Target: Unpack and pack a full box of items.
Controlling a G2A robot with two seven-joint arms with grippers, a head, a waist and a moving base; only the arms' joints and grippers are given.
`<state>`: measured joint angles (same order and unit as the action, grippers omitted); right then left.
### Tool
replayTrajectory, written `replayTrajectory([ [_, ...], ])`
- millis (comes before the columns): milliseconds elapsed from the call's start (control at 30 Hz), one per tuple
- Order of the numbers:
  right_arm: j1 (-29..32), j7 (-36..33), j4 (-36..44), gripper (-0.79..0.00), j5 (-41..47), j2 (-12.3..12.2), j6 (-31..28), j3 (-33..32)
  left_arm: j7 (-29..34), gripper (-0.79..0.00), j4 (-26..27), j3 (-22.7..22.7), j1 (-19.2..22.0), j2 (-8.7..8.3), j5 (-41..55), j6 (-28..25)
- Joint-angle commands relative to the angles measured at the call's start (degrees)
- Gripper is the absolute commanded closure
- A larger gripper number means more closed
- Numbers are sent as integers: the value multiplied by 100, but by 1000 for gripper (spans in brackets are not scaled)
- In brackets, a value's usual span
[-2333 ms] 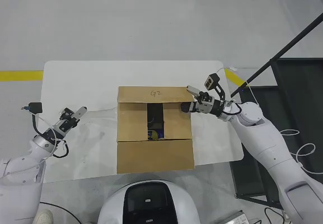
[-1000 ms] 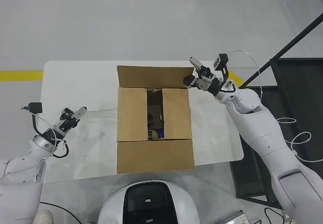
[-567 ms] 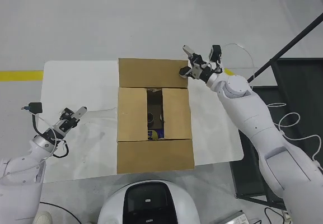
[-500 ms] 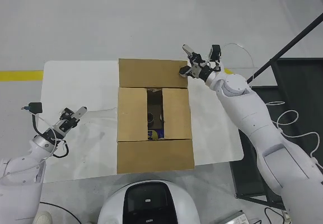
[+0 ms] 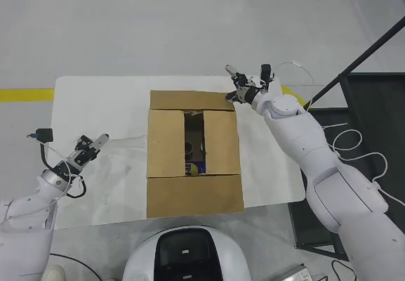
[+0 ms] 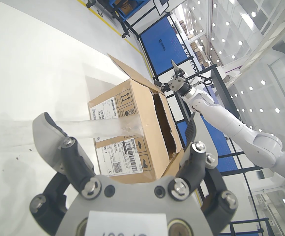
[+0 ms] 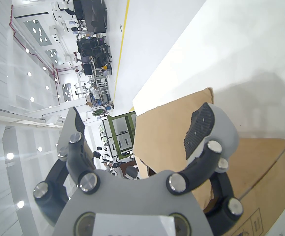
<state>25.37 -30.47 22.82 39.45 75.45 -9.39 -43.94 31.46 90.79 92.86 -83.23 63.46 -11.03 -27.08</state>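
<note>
Since a couple seconds ago the right gripper (image 5: 231,83) went from the right side of the brown cardboard box (image 5: 195,197) to its far right corner and flipped the far flap (image 5: 188,100) open; the left gripper (image 5: 98,144) hasn't budged. Box sits mid-way on the white rectangular table (image 5: 97,98), and I'd guess that flap's light, stiff and springy at the crease, so pinch its free edge near a corner. Right gripper's spread wide by the flap's corner gripping nothing, left gripper's spread and empty near the table's left side.

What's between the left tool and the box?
A clear strip lies on the table between the left tool and the box; the left wrist view shows it.
</note>
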Motion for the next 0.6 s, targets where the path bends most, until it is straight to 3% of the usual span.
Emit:
replayTrajectory([
  [0,-37,-44,-130,-785,-18,53,-19,7,0,-785,0,0,0,0,0,0],
  [233,-149,-313,-461,-785,-109,164,-272,-44,0,-785,0,0,0,0,0,0],
  [567,-136,-2148,-255,-785,483,-63,-964,-658,0,-785,0,0,0,0,0,0],
])
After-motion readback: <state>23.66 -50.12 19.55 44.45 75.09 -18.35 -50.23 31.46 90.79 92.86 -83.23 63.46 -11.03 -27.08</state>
